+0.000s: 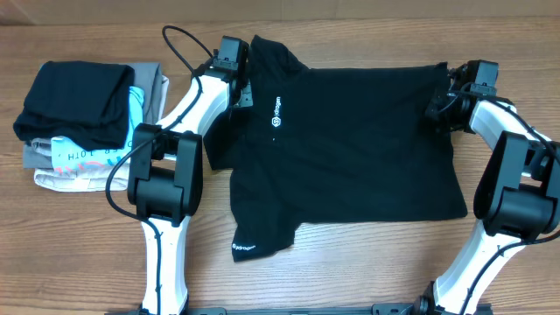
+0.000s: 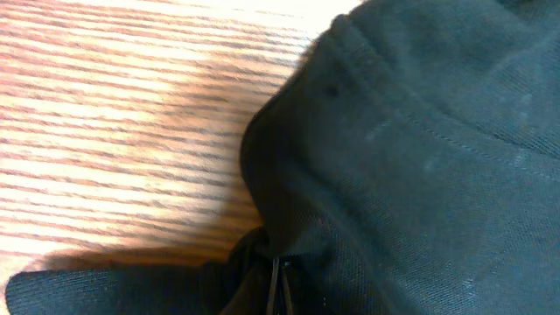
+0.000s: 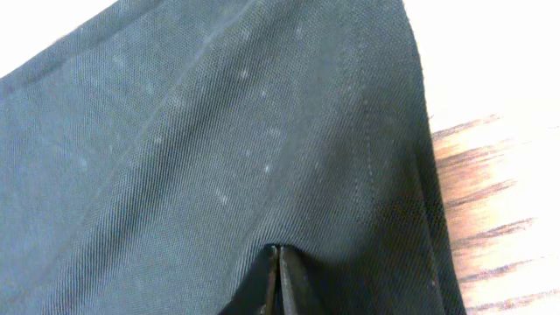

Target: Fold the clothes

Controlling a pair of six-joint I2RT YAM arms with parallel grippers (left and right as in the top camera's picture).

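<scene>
The left gripper (image 2: pixel 276 284) is pinching a fold at one edge of the black T-shirt (image 1: pixel 350 149), and the right gripper (image 3: pixel 278 284) is clamping the opposite hem. The shirt is lying spread between them. The white chest logo (image 1: pixel 273 112) beside the left jaws and the sleeve-hem lettering (image 1: pixel 246 248) are showing too small to read. The fingertips are sitting buried in cloth.
</scene>
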